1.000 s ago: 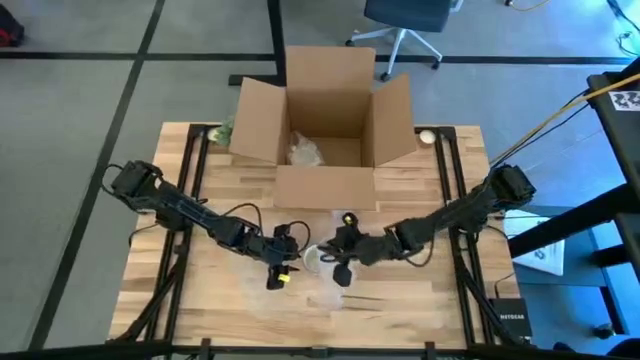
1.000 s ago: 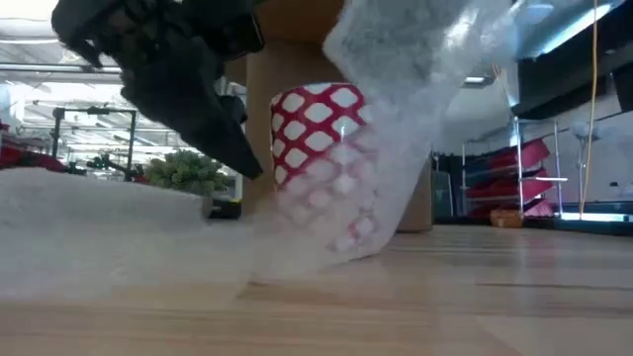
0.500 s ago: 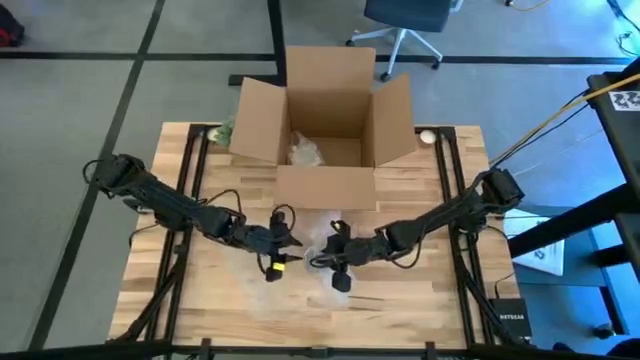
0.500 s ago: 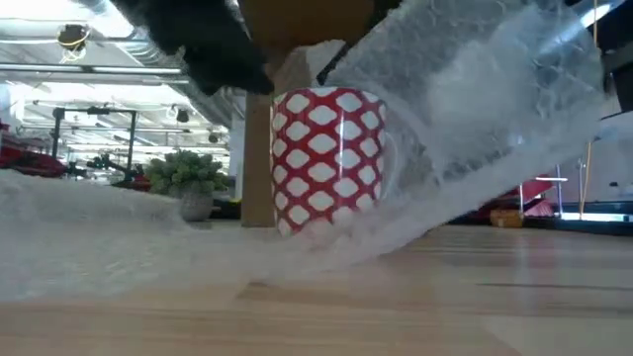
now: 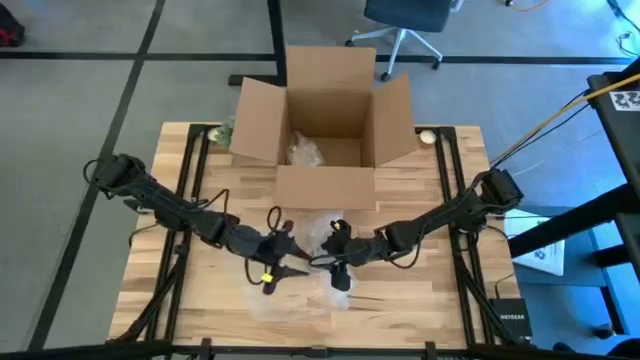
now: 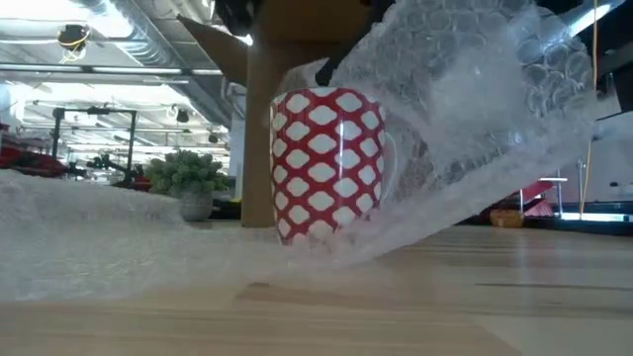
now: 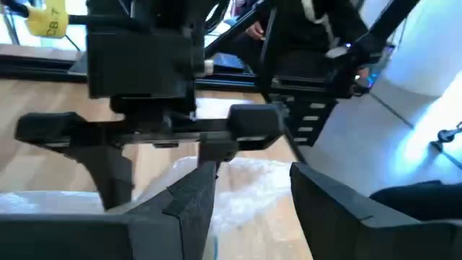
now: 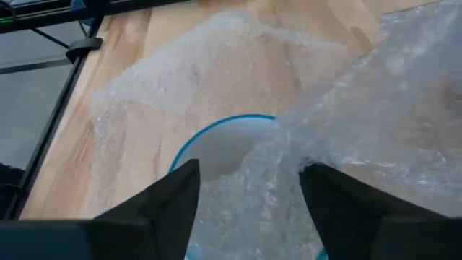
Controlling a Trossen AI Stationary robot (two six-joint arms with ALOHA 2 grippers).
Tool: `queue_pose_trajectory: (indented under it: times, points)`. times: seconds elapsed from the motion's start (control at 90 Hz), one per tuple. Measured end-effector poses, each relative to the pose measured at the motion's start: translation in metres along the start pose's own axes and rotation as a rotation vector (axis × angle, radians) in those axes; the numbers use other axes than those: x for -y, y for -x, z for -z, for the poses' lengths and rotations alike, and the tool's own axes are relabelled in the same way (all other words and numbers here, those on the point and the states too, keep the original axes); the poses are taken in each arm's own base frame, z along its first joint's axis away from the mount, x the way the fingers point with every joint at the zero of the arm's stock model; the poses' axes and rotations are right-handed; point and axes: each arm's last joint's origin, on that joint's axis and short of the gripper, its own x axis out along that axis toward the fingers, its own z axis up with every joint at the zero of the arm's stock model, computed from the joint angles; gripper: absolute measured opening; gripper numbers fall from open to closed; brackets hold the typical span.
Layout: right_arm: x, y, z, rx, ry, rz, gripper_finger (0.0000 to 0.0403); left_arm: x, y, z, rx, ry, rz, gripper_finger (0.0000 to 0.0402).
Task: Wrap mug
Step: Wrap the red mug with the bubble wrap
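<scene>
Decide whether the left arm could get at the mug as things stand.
Probably yes. The mug stands upright, its one side bare, while bubble wrap drapes only the other. The left gripper is close beside it, jaws open.

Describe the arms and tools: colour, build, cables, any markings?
Both arms are dark, slim and jointed, with loose black cables looping alongside. The left tool carries a yellow tag; the left wrist view shows boxy black housing and wedge-shaped fingers. The right tool has matching dark, flat angular fingers.
</scene>
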Motion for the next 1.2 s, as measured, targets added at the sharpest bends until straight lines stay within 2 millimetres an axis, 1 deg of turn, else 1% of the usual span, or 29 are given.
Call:
queue_pose_trajectory:
  times: [0.144, 0.289, 0.411, 0.478, 0.544, 0.611, 0.7, 0.8, 0.944, 1.033, 1.111, 1.2]
  points:
    - [-0.002, 0.0, -0.004, 0.037, 0.032, -0.02, 0.0225, -0.016, -0.011, 0.009, -0.047, -0.002, -0.08, 0.0164]
    - [-0.002, -0.001, -0.002, 0.022, 0.036, -0.029, 0.0225, -0.025, -0.022, 0.023, -0.104, 0.022, -0.106, 0.0164]
    - [-0.002, -0.001, -0.001, 0.005, 0.045, -0.039, 0.0225, -0.026, -0.029, 0.037, -0.175, 0.049, -0.114, 0.0164]
    - [-0.002, 0.0, -0.002, 0.008, 0.066, -0.041, 0.0225, -0.024, -0.029, 0.042, -0.217, 0.061, -0.099, 0.0164]
    - [-0.003, 0.004, -0.008, 0.007, 0.085, -0.041, 0.0225, -0.023, -0.029, 0.045, -0.246, 0.06, -0.091, 0.0164]
    - [-0.004, 0.007, -0.014, -0.029, 0.103, -0.028, 0.0225, -0.022, -0.028, 0.046, -0.258, 0.058, -0.088, 0.0164]
    - [-0.006, 0.013, -0.023, -0.102, 0.145, -0.004, 0.0225, -0.02, -0.028, 0.046, -0.255, 0.057, -0.079, 0.0164]
    - [-0.01, 0.021, -0.038, -0.179, 0.17, 0.03, 0.0225, -0.02, -0.028, 0.046, -0.255, 0.053, -0.078, 0.0164]
    - [-0.016, 0.041, -0.062, -0.303, 0.166, 0.072, 0.0225, -0.02, -0.028, 0.046, -0.255, 0.053, -0.078, 0.0164]
    - [-0.021, 0.055, -0.073, -0.348, 0.139, 0.118, 0.0225, -0.02, -0.028, 0.046, -0.255, 0.053, -0.078, 0.0164]
    - [-0.025, 0.064, -0.072, -0.387, 0.142, 0.175, 0.0225, -0.02, -0.028, 0.046, -0.255, 0.049, -0.077, 0.0164]
    - [-0.026, 0.069, -0.059, -0.448, 0.14, 0.262, 0.0225, -0.02, -0.028, 0.046, -0.255, 0.048, -0.077, 0.0164]
